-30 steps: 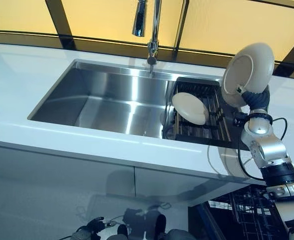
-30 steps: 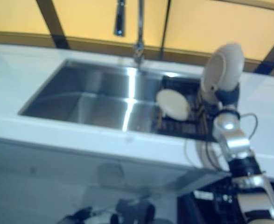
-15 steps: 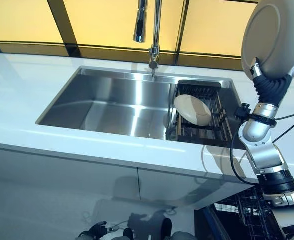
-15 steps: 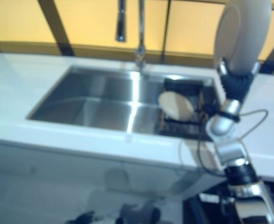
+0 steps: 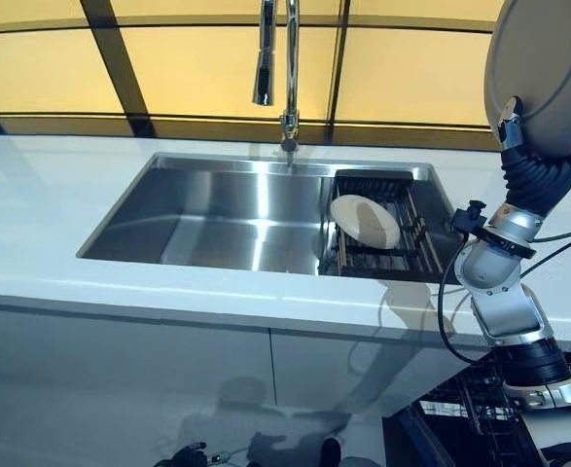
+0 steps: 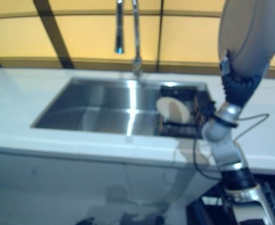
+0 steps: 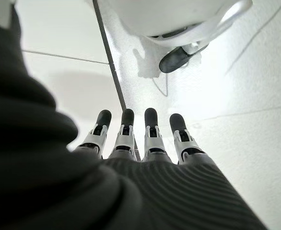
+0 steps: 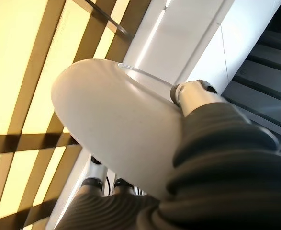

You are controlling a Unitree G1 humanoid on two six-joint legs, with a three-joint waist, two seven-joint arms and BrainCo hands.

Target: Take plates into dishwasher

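My right hand (image 5: 533,175) is shut on a cream plate (image 5: 548,68) and holds it upright, high above the counter at the far right. In the right wrist view the plate (image 8: 116,124) fills the middle, with my thumb (image 8: 193,93) on one face and fingers (image 8: 95,175) behind the other. A second cream plate (image 5: 365,221) leans in the black dish rack (image 5: 392,255) at the right end of the sink. My left hand (image 7: 150,129) hangs low with straight fingers and holds nothing.
The steel sink (image 5: 217,204) is set in a white counter (image 5: 32,214), with a tall faucet (image 5: 287,68) behind it. A dark wire dishwasher rack (image 5: 460,418) shows below the counter at the lower right.
My right arm has lifted the plate from beside the dish rack to high above the counter. The camera has shifted; the plate in the rack has stayed put.
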